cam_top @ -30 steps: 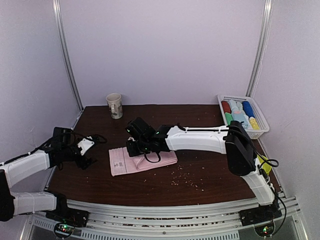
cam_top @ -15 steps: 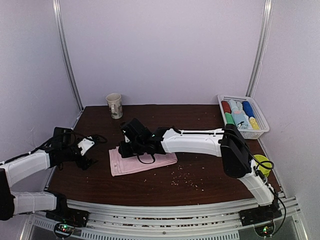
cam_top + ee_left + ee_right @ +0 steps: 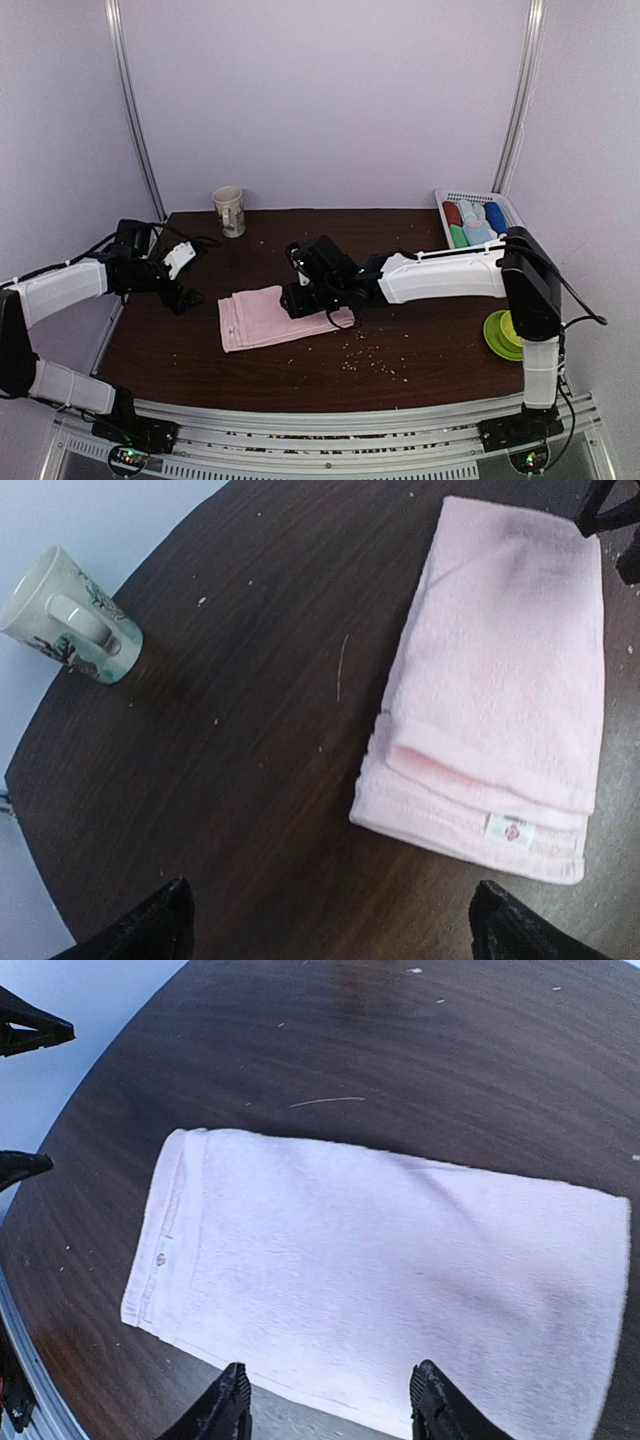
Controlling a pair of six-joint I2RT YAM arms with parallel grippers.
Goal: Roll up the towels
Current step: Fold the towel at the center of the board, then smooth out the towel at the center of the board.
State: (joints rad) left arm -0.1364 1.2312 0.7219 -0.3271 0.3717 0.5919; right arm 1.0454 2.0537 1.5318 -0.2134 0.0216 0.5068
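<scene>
1. We see one pale pink towel lying flat and folded on the dark table, left of the middle. Its long side runs left to right, and a small label sits at its left end.
2. Our right gripper is over the right end of this towel. In the right wrist view its two fingers stand moderately apart above the cloth with nothing between them. The tips do not touch the fabric.
3. Our left gripper hangs to the left of the towel, clear of it. In the left wrist view its fingers are spread wide and hold nothing, with bare table below them.
4. At the far right corner stands a white slatted basket with rolled towels packed inside: red, green, blue, yellow and a light blue one.
5. A mug stands upright at the far left of the table, well apart from the pink towel.
6. A round green thing lies near the right edge, partly behind the right arm.
7. Small crumbs are scattered on the wood in front of the towel.
</scene>
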